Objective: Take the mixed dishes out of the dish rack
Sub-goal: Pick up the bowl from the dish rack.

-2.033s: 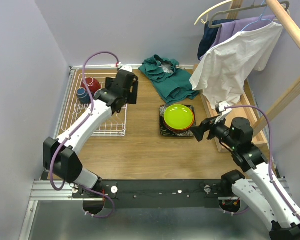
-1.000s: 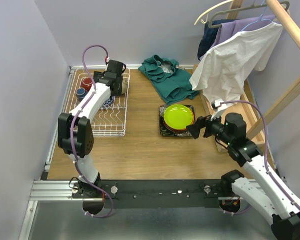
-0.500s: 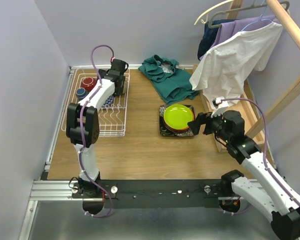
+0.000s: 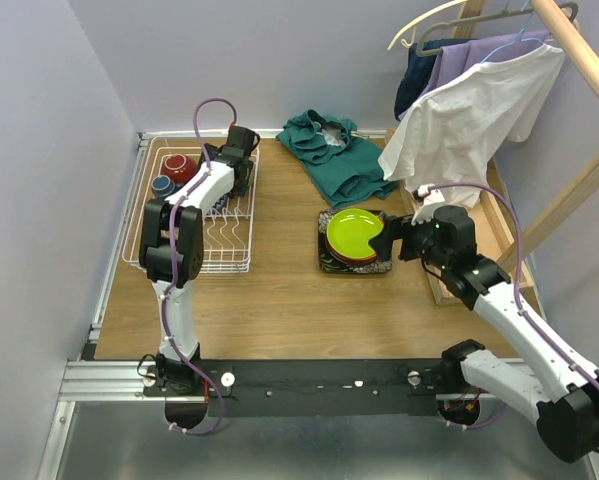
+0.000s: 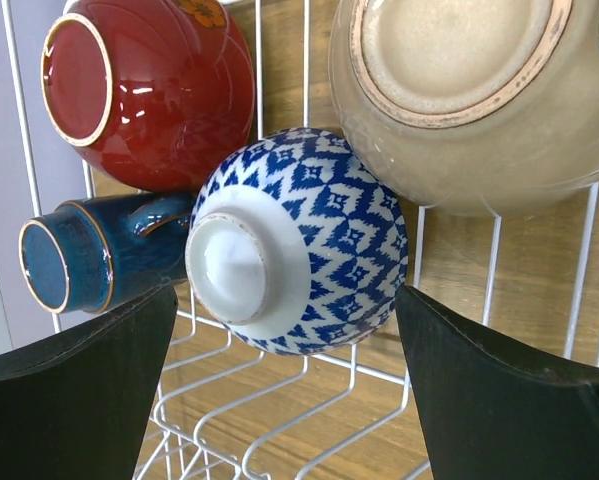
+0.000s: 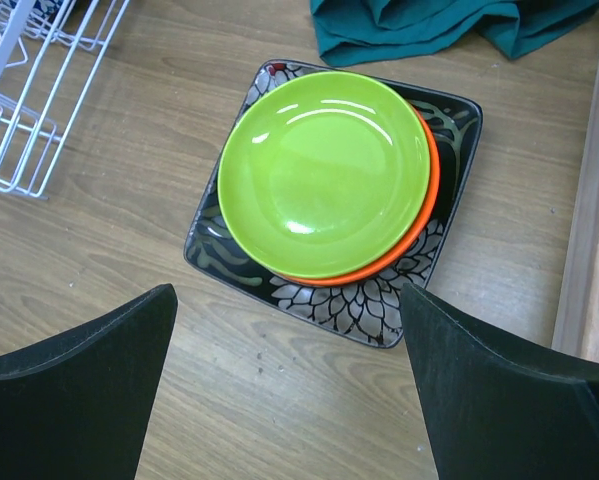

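The white wire dish rack (image 4: 194, 255) stands at the left. In the left wrist view it holds a blue-white bowl (image 5: 309, 240), a red bowl (image 5: 149, 90), a dark-blue mug (image 5: 79, 265) and a beige bowl (image 5: 479, 100), all tipped over. My left gripper (image 5: 289, 400) is open just above the blue-white bowl and touches nothing; it shows at the rack's back right (image 4: 241, 168). A lime-green plate (image 6: 324, 170) lies on an orange plate (image 6: 424, 235) on the black floral square plate (image 6: 379, 310) on the table. My right gripper (image 6: 289, 400) is open and empty above the stack's right edge (image 4: 394, 238).
A teal cloth (image 4: 329, 150) lies behind the plates. A long wooden tray (image 4: 499, 230) and a clothes rail with hanging shirts (image 4: 459, 120) stand at the right. The rack's corner (image 6: 29, 130) shows in the right wrist view.
My left arm has folded back and its gripper has moved to the rack's back right, over the bowls. My right gripper has moved left and forward to the plate stack's right edge.
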